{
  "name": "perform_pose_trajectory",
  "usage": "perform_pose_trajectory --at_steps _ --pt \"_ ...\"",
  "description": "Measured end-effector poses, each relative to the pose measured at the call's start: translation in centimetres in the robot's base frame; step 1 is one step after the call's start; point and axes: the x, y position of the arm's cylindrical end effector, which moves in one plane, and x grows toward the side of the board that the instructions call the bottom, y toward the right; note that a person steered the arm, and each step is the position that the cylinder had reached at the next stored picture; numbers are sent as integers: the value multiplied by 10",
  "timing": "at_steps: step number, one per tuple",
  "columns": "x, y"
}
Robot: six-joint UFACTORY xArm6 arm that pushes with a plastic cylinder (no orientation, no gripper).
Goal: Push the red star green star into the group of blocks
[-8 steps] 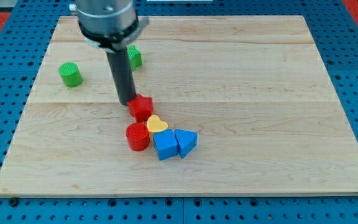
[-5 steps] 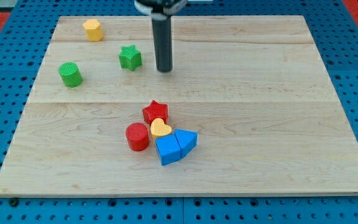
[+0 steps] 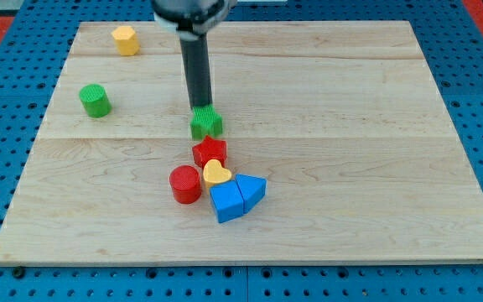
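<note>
The green star [image 3: 206, 124] lies near the board's middle, just above the red star [image 3: 210, 152]. The red star touches the yellow heart [image 3: 216, 173] and belongs to a cluster with the red cylinder [image 3: 184, 184], the blue cube [image 3: 225, 201] and the blue triangle [image 3: 251, 190]. My tip [image 3: 199, 106] rests against the green star's top edge, on the side away from the cluster. A narrow gap, if any, separates the green star from the red star.
A green cylinder [image 3: 95, 101] stands at the view's left. A yellow hexagonal block [image 3: 124, 39] sits near the top left corner. The wooden board [image 3: 376, 168] lies on a blue pegboard.
The tip moved from right of the green star to behind it. The green star slid down and right, from the upper left area to just above the red star.
</note>
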Motion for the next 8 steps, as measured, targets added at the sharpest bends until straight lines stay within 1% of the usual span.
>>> perform_pose_trajectory --at_steps 1,2,3,4,5,6,7,8 --pt "27 16" --pt "0 47" --pt "-77 53" --pt "-159 13" --pt "-218 -55" --pt "-227 -124" --pt "-176 -136" --pt "-133 -123"
